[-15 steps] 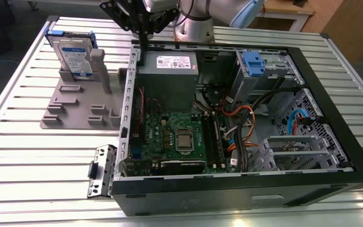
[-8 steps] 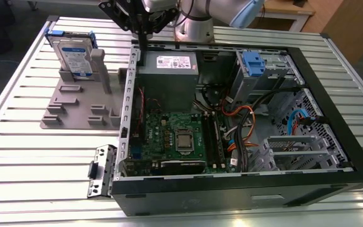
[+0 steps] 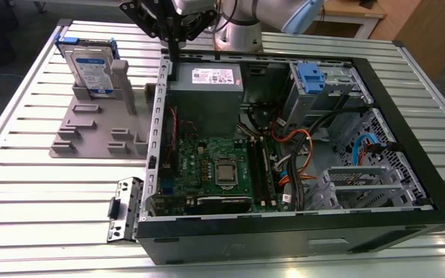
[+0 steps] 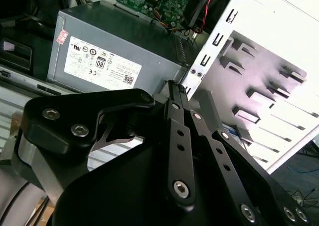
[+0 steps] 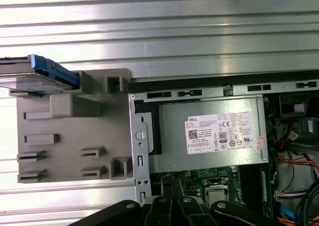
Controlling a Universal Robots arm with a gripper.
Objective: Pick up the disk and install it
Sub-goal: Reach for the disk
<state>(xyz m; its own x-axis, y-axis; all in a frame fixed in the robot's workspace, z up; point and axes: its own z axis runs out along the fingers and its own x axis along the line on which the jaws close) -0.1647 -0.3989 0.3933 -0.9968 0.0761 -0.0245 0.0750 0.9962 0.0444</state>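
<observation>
Disk (image 3: 91, 66) stands on edge, upright, in slot of grey fixture (image 3: 99, 130) at exterior view's left, outside the PC case (image 3: 284, 240). Gripper (image 3: 174, 57) hangs over case rim beside PSU box (image 3: 204, 95), to disk's right in that view, apart from it. Fingers (image 4: 175, 121) pressed together, nothing between. Fixture's post (image 3: 123, 84) sits btwn disk and gripper. Bare slatted table (image 3: 44, 197) around fixture on other sides. First wrist view: disk (image 5: 37, 79) edge-on, cut off at frame edge. Disk's lower part hidden in slot.
</observation>
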